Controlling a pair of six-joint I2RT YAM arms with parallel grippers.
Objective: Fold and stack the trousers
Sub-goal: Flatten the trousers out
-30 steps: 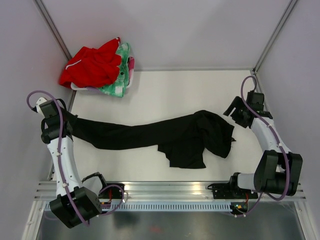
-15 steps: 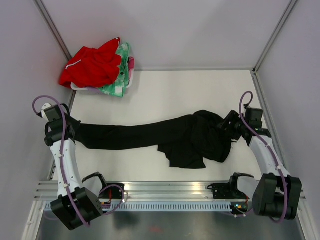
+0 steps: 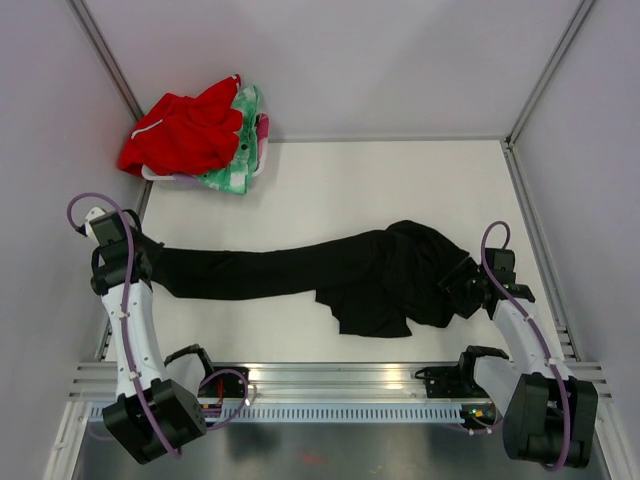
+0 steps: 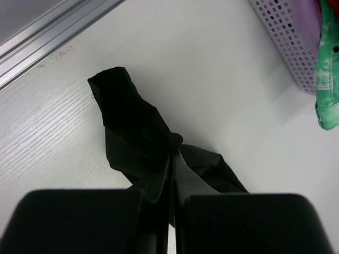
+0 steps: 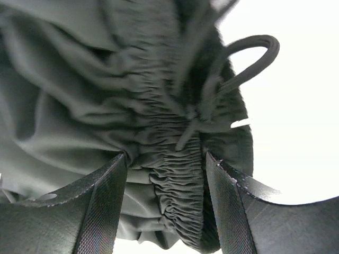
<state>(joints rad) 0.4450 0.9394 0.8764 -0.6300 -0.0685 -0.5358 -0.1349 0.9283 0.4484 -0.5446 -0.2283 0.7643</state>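
The black trousers (image 3: 290,268) lie stretched across the table from left to right, with the bunched waist end on the right. My left gripper (image 3: 148,262) is shut on the end of one leg; in the left wrist view the leg end (image 4: 127,121) is pinched between the closed fingertips of the left gripper (image 4: 172,157). My right gripper (image 3: 462,290) sits at the waist end. In the right wrist view the right gripper (image 5: 165,159) is open, and the gathered waistband (image 5: 177,180) lies between its two fingers. A drawstring loop (image 5: 257,50) sticks out beyond them.
A white perforated basket (image 3: 158,174) stands at the back left, holding a red garment (image 3: 180,130) and a green-and-pink cloth (image 3: 242,150); basket (image 4: 280,42) and cloth (image 4: 326,79) also show in the left wrist view. A metal rail (image 3: 330,378) runs along the near edge.
My right arm has swung in and toward the near edge onto the waist end, and its jaws have narrowed around the waistband. The left gripper has shifted slightly right with the leg.
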